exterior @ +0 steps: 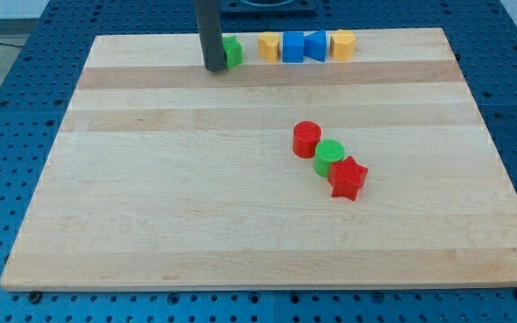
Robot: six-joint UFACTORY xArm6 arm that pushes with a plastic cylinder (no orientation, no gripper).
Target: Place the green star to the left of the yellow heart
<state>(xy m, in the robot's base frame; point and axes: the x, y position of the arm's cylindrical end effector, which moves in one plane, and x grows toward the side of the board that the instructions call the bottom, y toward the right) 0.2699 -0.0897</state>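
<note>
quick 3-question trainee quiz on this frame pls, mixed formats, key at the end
1. True or false: my tip is at the view's top, right beside the green block on that block's left.
2. Which block lies between the red cylinder and the red star?
A) a blue block
B) the green cylinder
C) a yellow block
3. Fill in: in the top row, the two blue blocks sit between two ____ blocks.

Key: 1 true; 2 B; 3 yellow
</note>
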